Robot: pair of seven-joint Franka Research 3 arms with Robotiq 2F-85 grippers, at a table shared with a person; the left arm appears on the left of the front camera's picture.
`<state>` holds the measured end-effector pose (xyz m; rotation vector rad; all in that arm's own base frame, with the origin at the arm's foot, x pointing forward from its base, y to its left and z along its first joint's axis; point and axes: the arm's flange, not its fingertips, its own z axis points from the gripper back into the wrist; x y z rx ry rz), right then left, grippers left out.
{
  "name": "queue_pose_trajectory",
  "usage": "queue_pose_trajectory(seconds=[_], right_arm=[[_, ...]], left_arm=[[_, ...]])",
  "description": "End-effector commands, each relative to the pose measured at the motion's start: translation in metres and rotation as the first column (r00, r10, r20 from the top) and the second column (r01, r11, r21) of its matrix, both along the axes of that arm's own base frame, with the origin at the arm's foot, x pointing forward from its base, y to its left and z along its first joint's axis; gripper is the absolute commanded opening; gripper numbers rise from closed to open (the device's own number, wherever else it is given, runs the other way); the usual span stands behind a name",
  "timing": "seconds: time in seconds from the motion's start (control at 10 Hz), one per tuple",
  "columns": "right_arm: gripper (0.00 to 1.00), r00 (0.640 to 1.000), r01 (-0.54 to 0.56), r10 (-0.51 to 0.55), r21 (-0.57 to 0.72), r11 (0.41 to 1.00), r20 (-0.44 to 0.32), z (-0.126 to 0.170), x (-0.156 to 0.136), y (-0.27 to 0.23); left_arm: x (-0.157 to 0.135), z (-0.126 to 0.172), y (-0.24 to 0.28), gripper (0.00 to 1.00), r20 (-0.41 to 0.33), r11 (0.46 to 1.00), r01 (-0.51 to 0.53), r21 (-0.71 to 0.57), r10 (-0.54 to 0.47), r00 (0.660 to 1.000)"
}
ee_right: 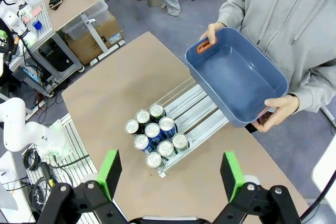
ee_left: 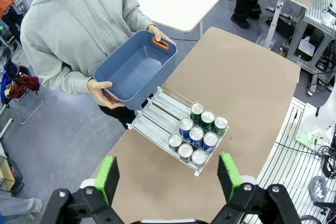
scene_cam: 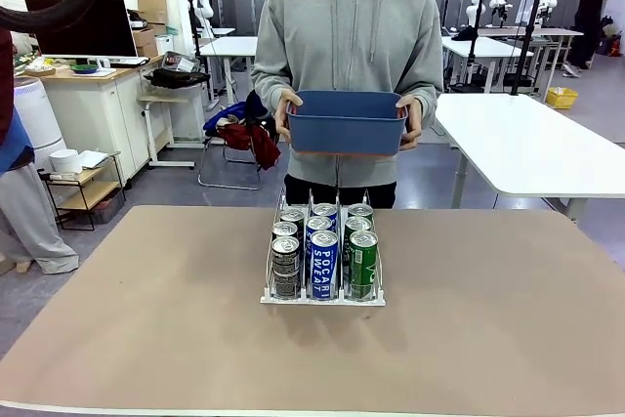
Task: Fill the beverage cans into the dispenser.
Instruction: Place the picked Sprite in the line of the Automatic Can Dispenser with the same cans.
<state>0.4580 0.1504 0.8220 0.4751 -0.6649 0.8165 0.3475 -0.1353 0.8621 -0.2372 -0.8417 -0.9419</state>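
Observation:
The dispenser [scene_cam: 322, 298] stands in the middle of the brown table, with several beverage cans upright in its three lanes: dark ones [scene_cam: 286, 266] on the left, blue ones [scene_cam: 323, 261] in the middle, green ones [scene_cam: 362, 263] on the right. The cans [ee_left: 197, 132] crowd the rack's front end, and the back of the dispenser [ee_left: 157, 109] is bare rails. My left gripper [ee_left: 168, 177] hangs open high above them, holding nothing. My right gripper [ee_right: 170, 174] is also open and high over the cans [ee_right: 155, 137] and dispenser [ee_right: 197, 108].
A person at the far edge holds an empty blue bin [scene_cam: 347, 122] in both hands, just behind and above the rack; it also appears as the bin [ee_left: 134, 72] and the bin [ee_right: 233, 77]. Bare brown table [scene_cam: 488, 319] lies on both sides of the rack.

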Motion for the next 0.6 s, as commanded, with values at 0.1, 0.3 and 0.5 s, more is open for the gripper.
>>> queue_pose_trajectory(seconds=[0.1, 0.3, 0.5], right_arm=[[1.00, 1.000, 0.017, -0.018, -0.018, 1.000, -0.004, 0.0007, -0.0014, -0.0014], [1.00, 1.000, 0.017, -0.018, -0.018, 1.000, -0.004, 0.0007, -0.0014, -0.0014], [1.00, 1.000, 0.017, -0.018, -0.018, 1.000, -0.004, 0.0007, -0.0014, -0.0014]], left_arm=[[-0.0025, -0.0022, 0.0027, 1.00, -0.005, 1.000, 0.007, -0.007, -0.007, 1.000], [-0.0025, -0.0022, 0.0027, 1.00, -0.005, 1.000, 0.007, -0.007, -0.007, 1.000], [-0.0025, -0.0022, 0.0027, 1.00, -0.005, 1.000, 0.007, -0.007, -0.007, 1.000]])
